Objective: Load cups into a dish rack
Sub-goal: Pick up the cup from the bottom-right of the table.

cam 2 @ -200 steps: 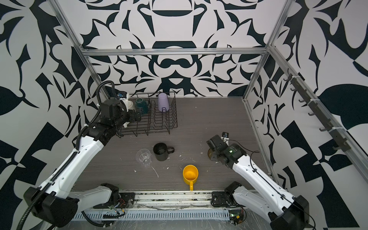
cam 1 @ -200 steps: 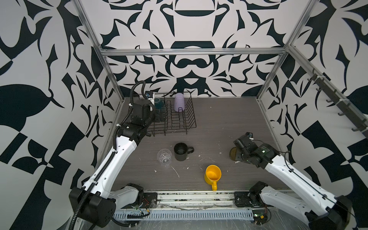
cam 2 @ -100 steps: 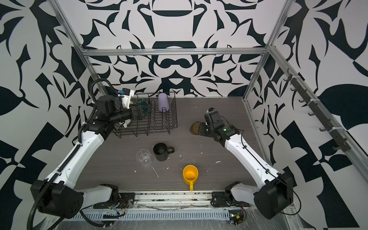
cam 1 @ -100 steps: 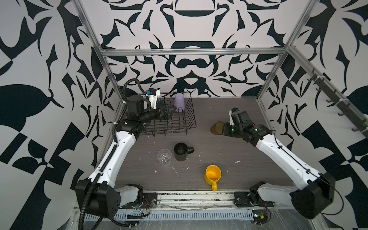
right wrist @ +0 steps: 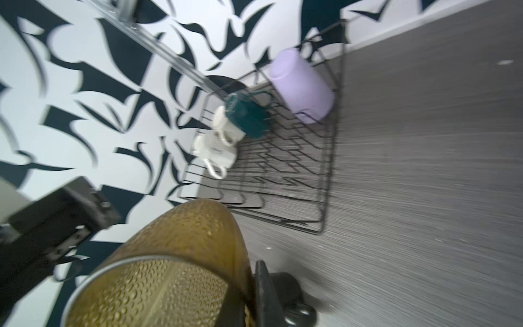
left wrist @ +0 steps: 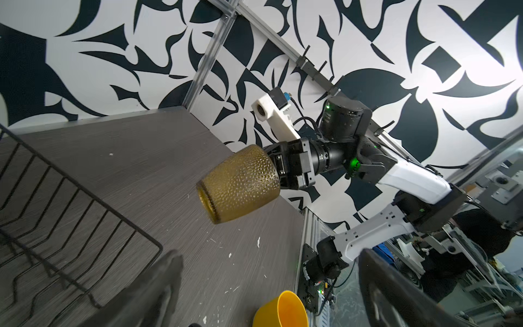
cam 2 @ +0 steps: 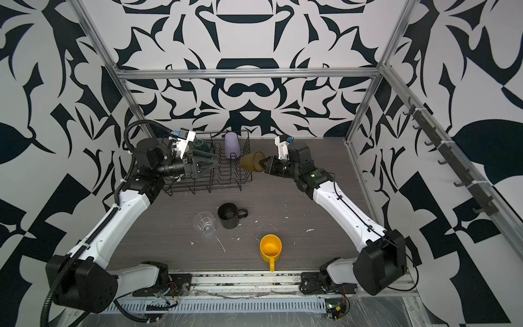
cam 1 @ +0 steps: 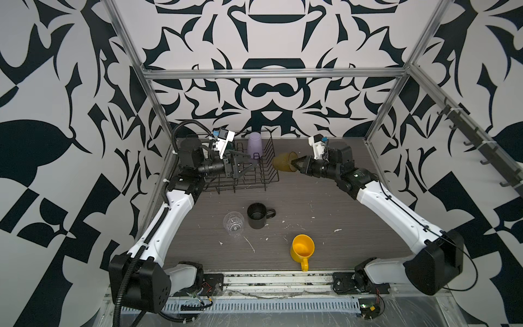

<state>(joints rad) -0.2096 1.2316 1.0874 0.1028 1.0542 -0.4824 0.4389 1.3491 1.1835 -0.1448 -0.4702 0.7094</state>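
Inside the dish rack (cam 1: 270,167) four cups are already placed. The lilac tumbler (cam 1: 254,145) stands mouth down among the prongs at the rack's far end. Next to it, toward the rack's side nearest the left arm, sit the teal mug (right wrist: 246,119), the cream mug (right wrist: 227,124) and the white mug (right wrist: 215,153), packed close together. The white mug carries a small dark mark, too blurred to read.

Just beside the rack's opposite side, off the table (cam 1: 325,198), the olive-brown glass (cam 1: 283,163) hangs tipped on its side. The right gripper (cam 1: 295,164) pinches it at the rim, fingers clamped tight on the dimpled wall. The glass looks empty.

Over the rack itself hovers the left gripper (cam 1: 249,162), its fingers spread wide with nothing between them.

In front of the rack, toward the arm bases, three cups stand upright on the table. The black mug (cam 1: 257,215) has the clear glass (cam 1: 233,224) just beside it. The yellow mug (cam 1: 302,249) is farther from the rack, its handle pointing away from it. All three look empty.

No readable lettering shows on any of the cups.
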